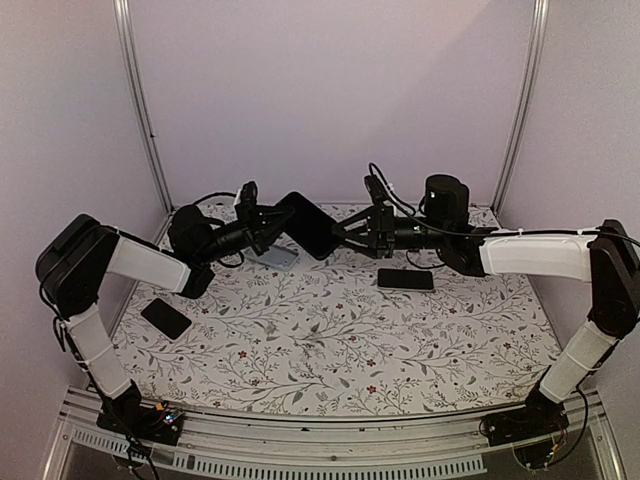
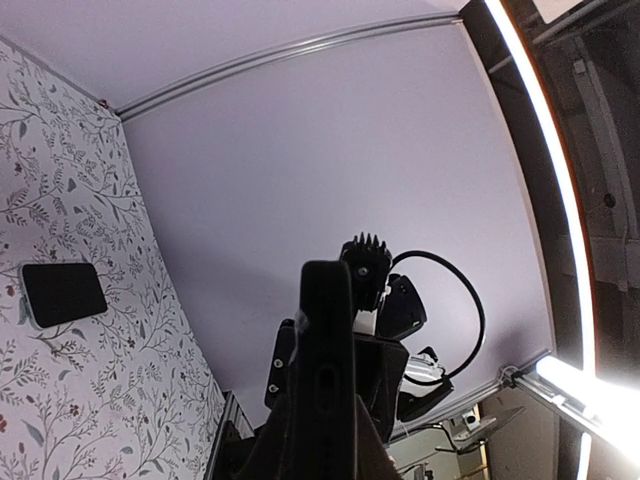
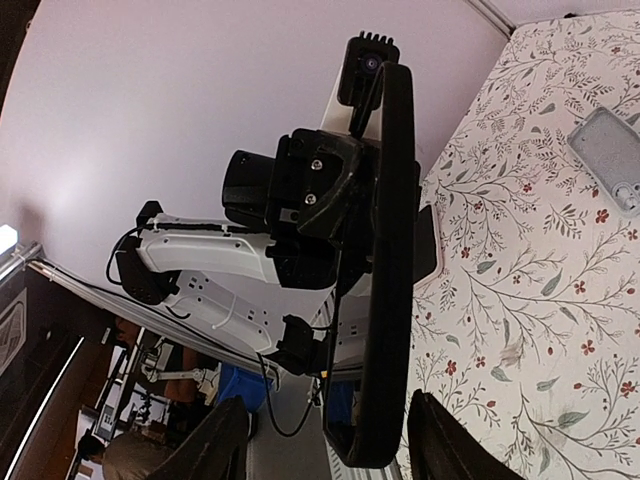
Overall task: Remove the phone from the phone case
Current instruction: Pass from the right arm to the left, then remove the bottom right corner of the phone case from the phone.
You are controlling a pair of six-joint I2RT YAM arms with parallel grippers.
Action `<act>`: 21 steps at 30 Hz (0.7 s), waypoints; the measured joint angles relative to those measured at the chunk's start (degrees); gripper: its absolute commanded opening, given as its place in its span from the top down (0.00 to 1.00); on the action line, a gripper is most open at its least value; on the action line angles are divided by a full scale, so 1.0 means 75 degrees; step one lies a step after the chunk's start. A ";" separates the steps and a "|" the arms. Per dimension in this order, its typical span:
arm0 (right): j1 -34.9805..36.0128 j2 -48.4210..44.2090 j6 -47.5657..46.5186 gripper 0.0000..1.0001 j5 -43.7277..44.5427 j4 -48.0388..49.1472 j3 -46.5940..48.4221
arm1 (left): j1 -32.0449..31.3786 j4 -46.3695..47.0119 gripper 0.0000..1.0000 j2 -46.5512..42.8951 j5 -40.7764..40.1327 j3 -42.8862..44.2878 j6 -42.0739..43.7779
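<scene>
A flat black rectangular phone (image 1: pixel 308 225) hangs in the air at the back of the floral-patterned desk (image 1: pixel 330 350), tilted with one corner down, between the two arms. The left jaws, at the end of the left arm (image 1: pixel 215 240), are clamped on the phone's left edge; the right wrist view shows them closed on the slab seen edge-on (image 3: pixel 390 270). The right jaws, on the right arm (image 1: pixel 520 255), stand parted on either side of the phone's right edge, and in their own wrist view both fingers (image 3: pixel 215 440) show a gap to it. Whether this phone sits in a dark case of its own cannot be told. Just below the phone and slightly to its left, an empty grey translucent phone case (image 1: pixel 277 257) lies flat on the desk. To the phone's right and nearer the arm bases lies a second black phone with a pale rim (image 1: pixel 405 279). A third small black phone (image 1: pixel 166 318) lies well to the held phone's left, near the desk's left edge.
</scene>
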 measured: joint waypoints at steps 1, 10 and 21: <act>0.0032 -0.0003 0.0029 0.46 0.0067 0.0064 -0.0020 | -0.0003 0.0000 1.00 -0.0038 -0.0032 0.0000 -0.0006; 0.0219 -0.0029 0.0061 0.47 0.0402 0.0321 -0.0187 | -0.0052 0.0082 1.00 -0.0388 -0.0306 0.0000 -0.0061; 0.0105 -0.0551 0.0210 0.58 0.0644 0.0801 -0.0446 | -0.0067 0.0085 1.00 -0.0408 -0.0204 0.0000 -0.0058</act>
